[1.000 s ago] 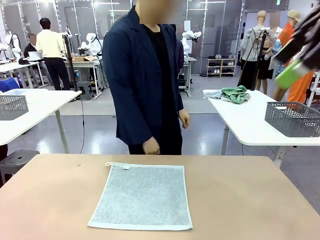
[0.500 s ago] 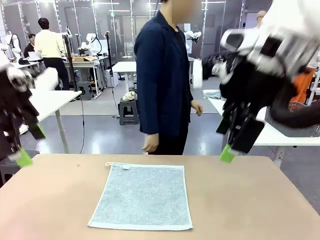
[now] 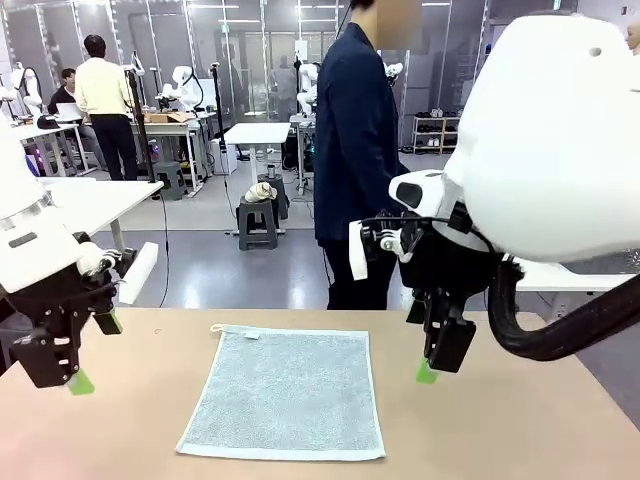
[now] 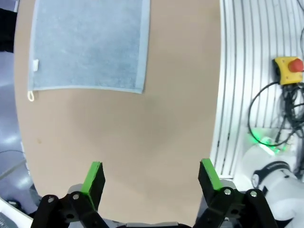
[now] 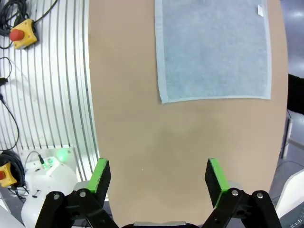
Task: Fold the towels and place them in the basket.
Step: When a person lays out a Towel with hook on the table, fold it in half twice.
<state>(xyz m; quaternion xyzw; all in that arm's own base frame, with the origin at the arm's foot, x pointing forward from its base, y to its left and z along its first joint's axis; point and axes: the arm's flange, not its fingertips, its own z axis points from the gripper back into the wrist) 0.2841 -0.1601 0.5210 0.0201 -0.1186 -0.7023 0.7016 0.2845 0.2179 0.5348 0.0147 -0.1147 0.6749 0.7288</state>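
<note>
One flat, unfolded pale grey-blue towel (image 3: 283, 392), hemmed, with corner loop.

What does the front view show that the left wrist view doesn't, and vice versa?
Front view adds: the person standing at the far side of the table, and the right pincer, open, beside the right edge of the towel. Left wrist view adds: a yellow stop-button box, cables and the slotted metal base beside the table. Both share: the pale grey-blue towel lying flat and unfolded on the table, and the left pincer, open and empty, off the towel.
</note>
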